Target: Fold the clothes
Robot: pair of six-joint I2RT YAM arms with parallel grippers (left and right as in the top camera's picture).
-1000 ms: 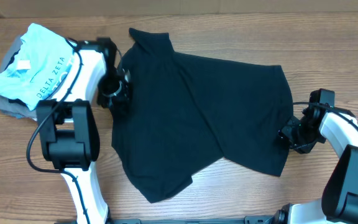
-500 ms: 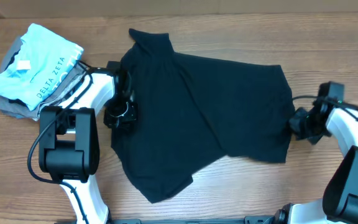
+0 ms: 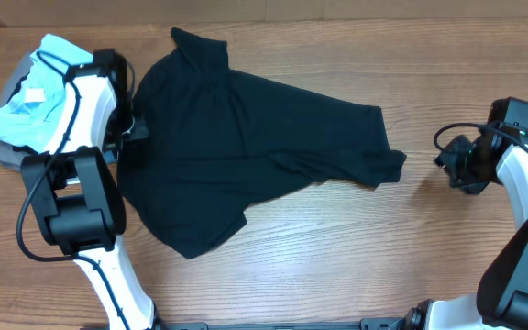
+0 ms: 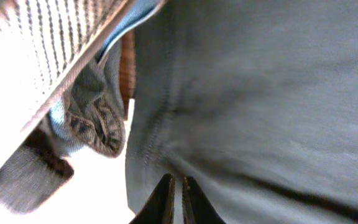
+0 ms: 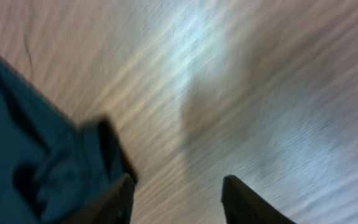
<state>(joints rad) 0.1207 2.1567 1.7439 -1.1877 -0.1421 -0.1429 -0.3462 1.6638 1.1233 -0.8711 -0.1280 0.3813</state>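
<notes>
The black T-shirt (image 3: 246, 156) has slid left, lying lengthwise left-to-right.

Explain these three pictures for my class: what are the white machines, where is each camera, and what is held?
These are two robot arms at a wooden table, each ending in a two-fingered claw. The wide picture looks down from above; the other two come from cameras on the wrists, looking along each claw's fingers. A black T-shirt lies spread on the table. At the table's left edge a light blue garment sits on grey garments. The left claw is shut, pinching the T-shirt's edge. The right claw is open over bare wood beside the shirt's corner, holding nothing.
</notes>
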